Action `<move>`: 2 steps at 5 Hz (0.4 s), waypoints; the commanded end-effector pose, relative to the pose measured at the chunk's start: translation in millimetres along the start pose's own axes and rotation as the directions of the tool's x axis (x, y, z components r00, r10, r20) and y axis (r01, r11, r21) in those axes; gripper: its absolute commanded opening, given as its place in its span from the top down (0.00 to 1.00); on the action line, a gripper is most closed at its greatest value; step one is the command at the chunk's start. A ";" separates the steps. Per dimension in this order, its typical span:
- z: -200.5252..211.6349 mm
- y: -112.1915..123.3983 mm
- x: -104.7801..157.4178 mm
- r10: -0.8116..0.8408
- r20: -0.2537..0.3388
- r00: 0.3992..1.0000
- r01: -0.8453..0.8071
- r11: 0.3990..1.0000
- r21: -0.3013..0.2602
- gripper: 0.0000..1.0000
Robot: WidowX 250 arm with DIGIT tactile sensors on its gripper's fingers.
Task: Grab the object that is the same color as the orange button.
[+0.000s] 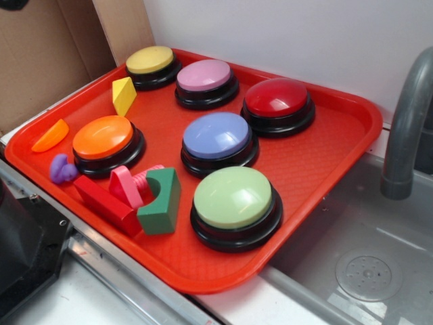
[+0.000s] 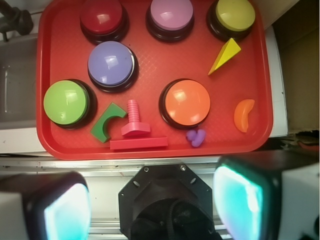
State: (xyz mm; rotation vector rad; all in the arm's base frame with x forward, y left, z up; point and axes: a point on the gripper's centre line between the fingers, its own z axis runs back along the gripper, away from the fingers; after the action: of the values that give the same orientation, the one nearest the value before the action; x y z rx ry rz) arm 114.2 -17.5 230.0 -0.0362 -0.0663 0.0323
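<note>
Your gripper [image 2: 150, 210] hovers off the tray's [image 2: 150, 152] near edge, jaws apart and empty, orange slice [image 2: 244, 115] ahead right

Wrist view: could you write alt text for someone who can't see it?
Seen from above, a red tray holds six round push buttons, among them the orange button, with a small orange slice-shaped piece lying to its right near the tray's edge. The open tool hangs below the tray, touching nothing.

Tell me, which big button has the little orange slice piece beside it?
The orange button. The small orange slice piece lies nearest it, by the tray's edge; the other five buttons are yellow, pink, red, purple and green.
</note>
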 end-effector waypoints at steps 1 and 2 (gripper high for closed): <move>-28.0 44.7 24.5 0.192 0.000 0.981 -0.192 0.979 -0.065 0.00; -50.4 76.1 35.4 0.294 -0.007 0.956 -0.293 0.953 -0.075 0.00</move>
State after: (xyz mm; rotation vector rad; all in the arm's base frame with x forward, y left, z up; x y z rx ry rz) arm 151.0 55.2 172.6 -0.1298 -0.0333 0.3332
